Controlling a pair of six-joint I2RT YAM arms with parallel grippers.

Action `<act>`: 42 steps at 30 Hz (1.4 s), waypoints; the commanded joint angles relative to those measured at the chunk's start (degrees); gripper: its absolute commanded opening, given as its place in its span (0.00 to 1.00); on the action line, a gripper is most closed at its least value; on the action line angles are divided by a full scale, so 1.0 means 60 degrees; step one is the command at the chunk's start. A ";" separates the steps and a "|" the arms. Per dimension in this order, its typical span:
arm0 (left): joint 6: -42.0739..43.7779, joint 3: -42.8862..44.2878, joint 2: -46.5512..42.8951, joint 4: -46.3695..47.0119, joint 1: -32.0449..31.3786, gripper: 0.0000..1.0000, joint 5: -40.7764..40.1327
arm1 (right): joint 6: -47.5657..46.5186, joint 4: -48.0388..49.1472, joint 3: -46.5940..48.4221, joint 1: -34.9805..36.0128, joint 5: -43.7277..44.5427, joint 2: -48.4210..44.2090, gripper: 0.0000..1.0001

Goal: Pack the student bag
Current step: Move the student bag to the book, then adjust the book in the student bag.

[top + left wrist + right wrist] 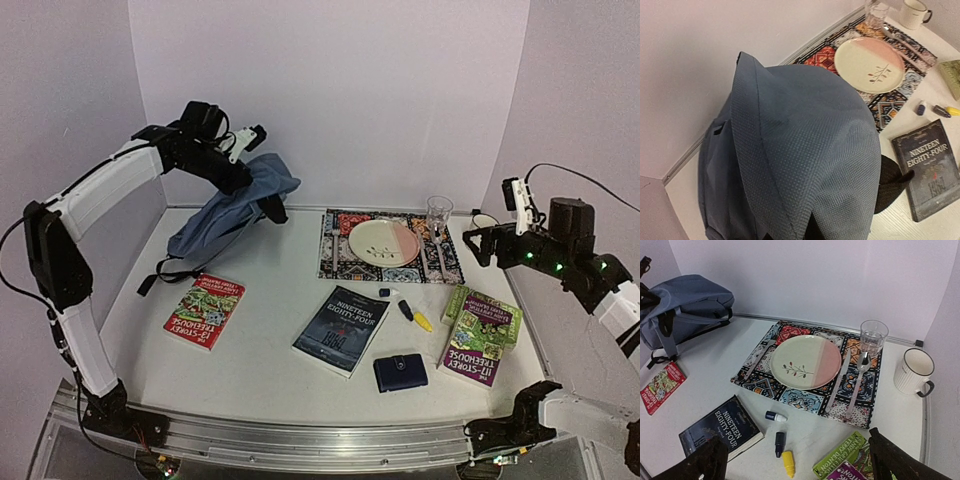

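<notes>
The student bag stood at the rear left of the tabletop, its top lifted by the left fingers, which pinched the slate-blue fabric. Packing had seemingly not begun: this looked like the opening step, and the mouth could not be seen. Next, I judged, the bag needed its opening held wide while the right fingers, spread and empty above the rear right side, fetched a book. The dark book read "NINETEEN EIGHTY-FOUR". The red book and the purple book both read "STOREY TREEHOUSE", the purple one apparently "117". The navy wallet bore no legible writing.
</notes>
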 commanded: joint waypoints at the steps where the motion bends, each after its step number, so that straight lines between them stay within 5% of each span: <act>1: 0.0268 -0.0310 -0.1274 -0.0698 -0.0996 0.00 0.0183 | 0.0480 0.0403 0.0559 0.0055 -0.1230 0.0473 0.98; 15: -0.1673 -0.4550 -0.2834 -0.0192 -0.5250 0.01 -0.1956 | 0.1871 0.1012 0.0923 0.1209 -0.2128 0.2439 0.96; 19: -0.2266 -0.5573 -0.3073 0.0443 -0.5866 0.13 -0.2173 | 0.2312 0.1238 0.0902 0.1646 -0.2153 0.3265 0.95; 22: -0.2810 -0.6046 -0.3159 0.0915 -0.6333 0.39 -0.1645 | 0.2520 0.1299 0.1011 0.2015 -0.2155 0.4023 0.94; 26: -0.3715 -0.6447 -0.3225 0.1271 -0.6377 0.61 -0.1271 | 0.2731 0.1553 0.1113 0.2384 -0.2189 0.5013 0.93; 31: -0.4730 -0.6772 -0.3521 0.2095 -0.6171 0.86 -0.3198 | 0.3062 0.1632 0.1591 0.2670 -0.2172 0.6264 0.90; 42: -0.6492 -0.6742 -0.1974 0.3206 -0.5300 0.86 -0.2504 | 0.3550 0.1353 0.3426 0.3972 -0.1606 0.8869 0.84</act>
